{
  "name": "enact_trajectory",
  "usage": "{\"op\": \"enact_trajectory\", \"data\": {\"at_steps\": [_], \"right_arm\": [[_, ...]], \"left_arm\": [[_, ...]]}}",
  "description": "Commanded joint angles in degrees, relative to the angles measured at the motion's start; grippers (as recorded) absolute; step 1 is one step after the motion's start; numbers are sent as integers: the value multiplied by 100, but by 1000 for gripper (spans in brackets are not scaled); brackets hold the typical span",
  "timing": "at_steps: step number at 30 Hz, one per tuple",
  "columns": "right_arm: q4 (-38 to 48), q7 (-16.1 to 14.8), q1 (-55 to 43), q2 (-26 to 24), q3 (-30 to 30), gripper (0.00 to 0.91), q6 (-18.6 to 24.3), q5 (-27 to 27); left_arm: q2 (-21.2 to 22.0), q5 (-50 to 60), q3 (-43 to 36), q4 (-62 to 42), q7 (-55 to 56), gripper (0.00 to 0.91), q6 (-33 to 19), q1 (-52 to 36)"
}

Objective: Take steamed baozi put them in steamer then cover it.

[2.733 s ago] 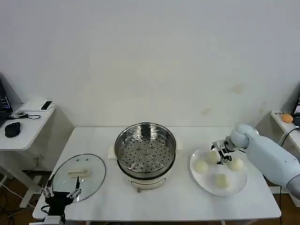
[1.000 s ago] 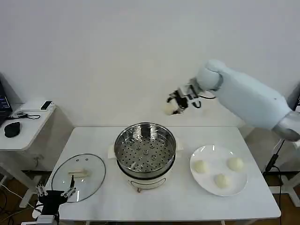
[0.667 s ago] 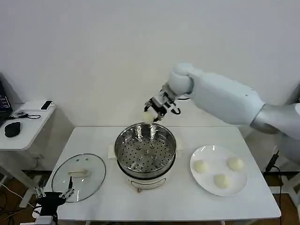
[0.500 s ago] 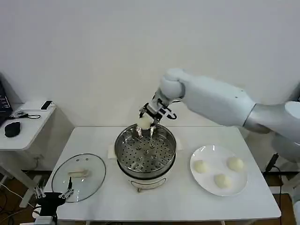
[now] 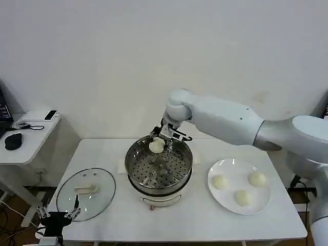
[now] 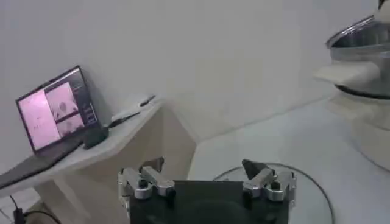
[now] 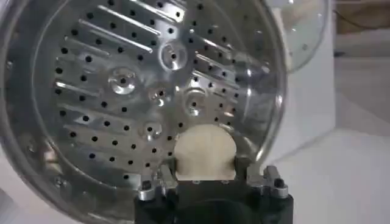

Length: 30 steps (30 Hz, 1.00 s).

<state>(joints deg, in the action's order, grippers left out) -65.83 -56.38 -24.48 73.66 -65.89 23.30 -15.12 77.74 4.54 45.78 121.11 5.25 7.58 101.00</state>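
Note:
My right gripper (image 5: 159, 141) is shut on one steamed baozi (image 5: 156, 145) and holds it just inside the far rim of the steamer (image 5: 138, 174). In the right wrist view that baozi (image 7: 205, 152) sits between the fingers above the steamer's perforated bottom (image 7: 122, 91). Three more off-white baozi (image 5: 219, 182) (image 5: 257, 179) (image 5: 242, 197) lie on the white plate (image 5: 230, 205) to the steamer's right. The cover (image 5: 100, 193), a glass lid with a cream handle, lies flat on the table to the steamer's left. My left gripper (image 5: 58, 213) hangs open at the table's near left corner, just short of the cover (image 6: 317, 195).
A small side table (image 5: 31, 136) with a phone, a mouse and a laptop (image 6: 58, 109) stands beyond the table's left edge. The white table (image 5: 195, 225) has bare room in front of the steamer. A wall rises close behind the table.
My right gripper lifted one baozi off the plate, swung it up and left over the table, then lowered it into the steamer's far side. The left gripper shifted slightly sideways toward the table's corner.

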Motion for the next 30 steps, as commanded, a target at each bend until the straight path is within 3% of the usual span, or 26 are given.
{"op": "enact_trajectory", "data": {"at_steps": [1,12,14,17,22,30], "right_arm": [[61,75,110,63,-67,635,264,-345],[451,250,290,173,81,635,447,-845],[531,285,311,183,102,685,470,-866],[586,364,344,200,121,887,495,-877],[560,495,375,199,132,907,564,-908],[-143,380,-96,-161,236,907,248,-139]], "left_arm": [[1,3,-1,-17,1,907,-2,1],[21,8,-10,-20,-2,907,-8,9],[22,7,-12,-21,0,907,-7,4],[23,13,-27,-25,-1,907,-11,-3],[32,29,-42,50,6,907,-18,36],[36,21,-73,-7,1,907,-16,-5]]}}
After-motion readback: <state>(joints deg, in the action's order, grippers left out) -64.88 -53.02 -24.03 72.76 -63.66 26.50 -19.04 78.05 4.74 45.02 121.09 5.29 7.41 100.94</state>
